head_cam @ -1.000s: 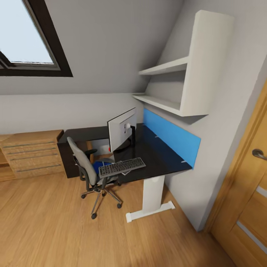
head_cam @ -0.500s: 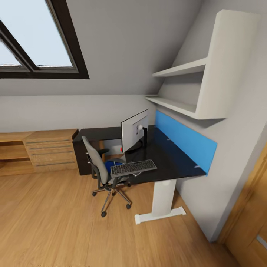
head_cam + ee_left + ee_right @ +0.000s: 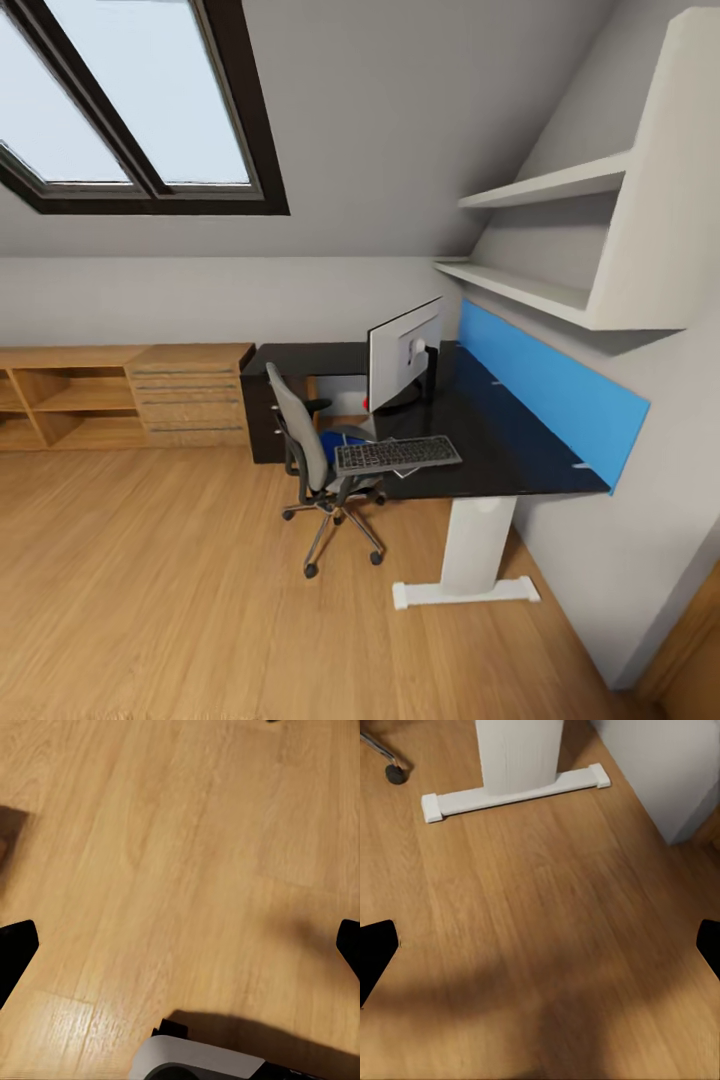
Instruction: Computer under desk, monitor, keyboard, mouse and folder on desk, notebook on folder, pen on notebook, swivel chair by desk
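Where the head view begins at its left, a light wooden shelf unit (image 3: 60, 400) and a matching drawer chest (image 3: 190, 395) stand along the wall under a slanted skylight (image 3: 130, 100). Next comes the black worktop (image 3: 480, 440), its dark drawer unit (image 3: 262, 425) just beside the chest. The swivel chair (image 3: 310, 450) is drawn up to the worktop's near edge with its back toward the left, and a patch of the blue folder (image 3: 335, 443) shows on its seat. The monitor (image 3: 403, 350) stands upright on the worktop, a red dot at its lower corner, and the keyboard (image 3: 397, 455) lies at the front edge just beside the chair, with a thin pale sheet peeking out beneath it. Further right, the blue back panel (image 3: 550, 390) runs along the wall, white shelves (image 3: 560, 240) hang above, and the white leg (image 3: 478, 545) meets the wooden floor (image 3: 150, 580). In the wrist views, the left tool (image 3: 180, 945) and right tool (image 3: 540, 945) both hang over the floor with fingers spread wide, holding nothing; the right one looks at the leg's foot (image 3: 510, 791).
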{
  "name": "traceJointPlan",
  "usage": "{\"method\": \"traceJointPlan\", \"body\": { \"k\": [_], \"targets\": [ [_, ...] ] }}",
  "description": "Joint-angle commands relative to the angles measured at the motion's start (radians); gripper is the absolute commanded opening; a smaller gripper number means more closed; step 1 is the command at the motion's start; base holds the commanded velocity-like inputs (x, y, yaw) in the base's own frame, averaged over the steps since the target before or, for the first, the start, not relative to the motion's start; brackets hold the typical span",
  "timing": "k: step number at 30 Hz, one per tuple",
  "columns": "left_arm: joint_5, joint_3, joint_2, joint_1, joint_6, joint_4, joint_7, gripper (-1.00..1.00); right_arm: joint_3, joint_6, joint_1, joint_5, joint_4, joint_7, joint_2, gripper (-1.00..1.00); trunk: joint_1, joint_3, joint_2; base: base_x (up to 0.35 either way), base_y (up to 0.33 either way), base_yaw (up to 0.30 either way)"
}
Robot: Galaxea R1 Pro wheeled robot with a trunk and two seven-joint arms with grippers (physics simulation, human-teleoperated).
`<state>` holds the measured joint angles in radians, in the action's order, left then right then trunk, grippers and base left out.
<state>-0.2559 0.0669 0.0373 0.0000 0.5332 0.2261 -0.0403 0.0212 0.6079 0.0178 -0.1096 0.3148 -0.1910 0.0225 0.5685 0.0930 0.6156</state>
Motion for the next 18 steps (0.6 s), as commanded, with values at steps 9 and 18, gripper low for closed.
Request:
{"method": "traceJointPlan", "body": {
  "k": [9, 18],
  "targets": [
    [0.0, 0.007, 0.0, 0.0, 0.001, 0.001, -0.004, 1.0, 0.002, 0.004, 0.0, -0.003, 0.0, 0.004, 0.0, 1.0, 0.0, 0.001, 0.001, 0.0, 0.0, 0.273],
    [0.0, 0.007, 0.0, 0.0, 0.001, 0.001, -0.004, 1.0, 0.002, 0.004, 0.001, -0.002, 0.0, 0.004, 0.0, 1.0, 0.0, 0.001, 0.001, 0.0, 0.0, 0.277]
  ]
}}
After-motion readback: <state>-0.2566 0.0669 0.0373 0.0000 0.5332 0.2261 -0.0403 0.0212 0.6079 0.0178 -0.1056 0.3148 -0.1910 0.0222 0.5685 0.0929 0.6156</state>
